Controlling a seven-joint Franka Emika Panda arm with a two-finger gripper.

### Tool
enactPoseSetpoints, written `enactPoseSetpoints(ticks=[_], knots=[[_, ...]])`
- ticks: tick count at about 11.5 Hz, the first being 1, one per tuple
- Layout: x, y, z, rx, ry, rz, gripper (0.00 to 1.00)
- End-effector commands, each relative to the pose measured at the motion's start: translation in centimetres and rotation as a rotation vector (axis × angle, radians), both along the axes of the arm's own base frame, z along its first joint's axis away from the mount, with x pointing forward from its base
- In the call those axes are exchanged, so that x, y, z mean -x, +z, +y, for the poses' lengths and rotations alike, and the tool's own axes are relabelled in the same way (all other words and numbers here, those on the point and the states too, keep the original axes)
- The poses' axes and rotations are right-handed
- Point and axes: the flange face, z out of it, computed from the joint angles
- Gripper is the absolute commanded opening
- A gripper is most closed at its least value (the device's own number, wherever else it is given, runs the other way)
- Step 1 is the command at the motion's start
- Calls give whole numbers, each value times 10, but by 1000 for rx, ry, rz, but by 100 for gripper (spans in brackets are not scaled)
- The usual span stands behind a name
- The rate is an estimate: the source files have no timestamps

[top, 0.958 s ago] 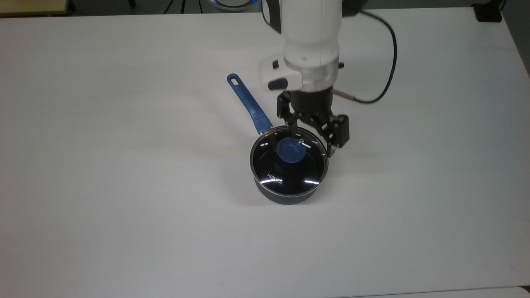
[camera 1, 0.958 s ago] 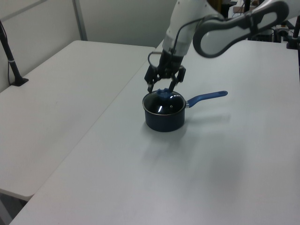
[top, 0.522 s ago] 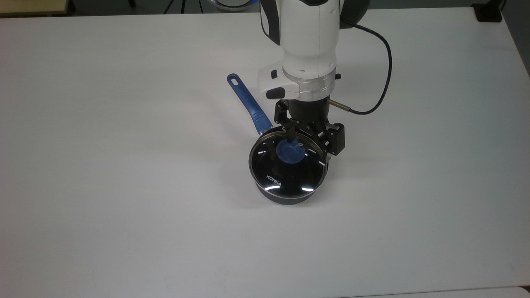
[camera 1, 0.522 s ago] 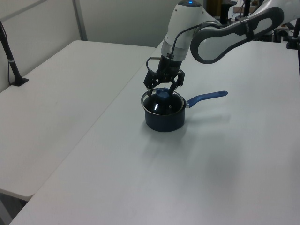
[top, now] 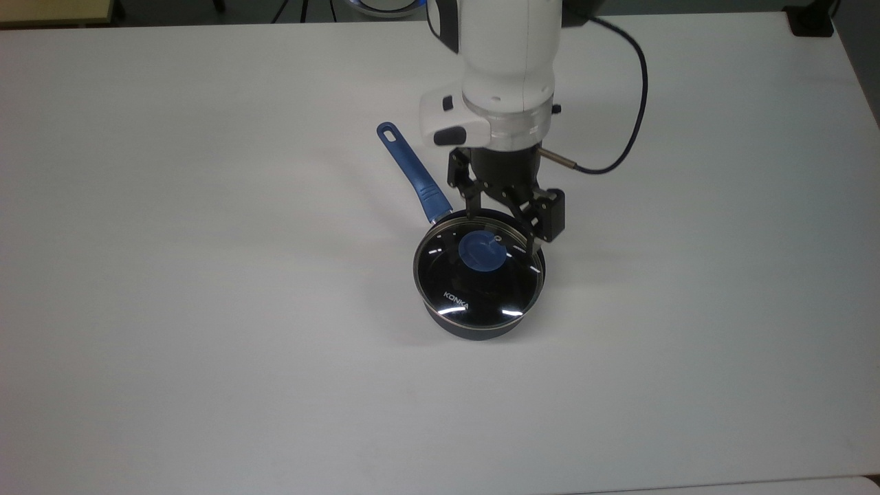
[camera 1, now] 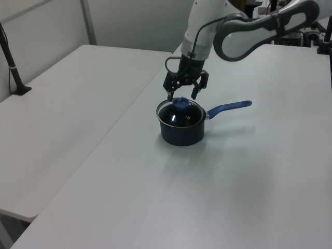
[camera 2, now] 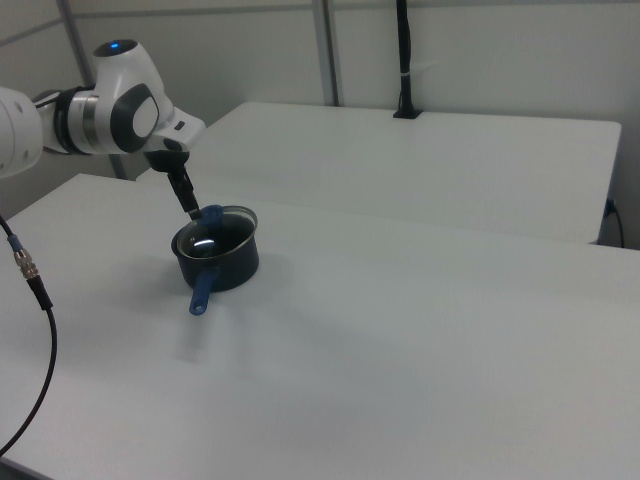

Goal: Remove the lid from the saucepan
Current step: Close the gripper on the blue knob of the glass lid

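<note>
top view: lid (top: 479, 269) on saucepan (top: 474, 328), tool (top: 500, 223) released above knob.

glass lid (top: 479, 268) — tilted on navy saucepan (top: 471, 326)

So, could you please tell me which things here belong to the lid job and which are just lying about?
Part of the job:
- lid
- saucepan
- gripper, open above the lid's knob

Just lying about:
- black post on the far table
- dangling cable
</note>
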Motion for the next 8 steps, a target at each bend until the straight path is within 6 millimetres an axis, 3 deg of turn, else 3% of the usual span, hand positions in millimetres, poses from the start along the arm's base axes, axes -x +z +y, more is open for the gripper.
enactPoseSetpoints(ticks=[1,8], knots=[[8,-1,-11,43,7,38,100],[-10,-44,-22,64,-46,43,99]])
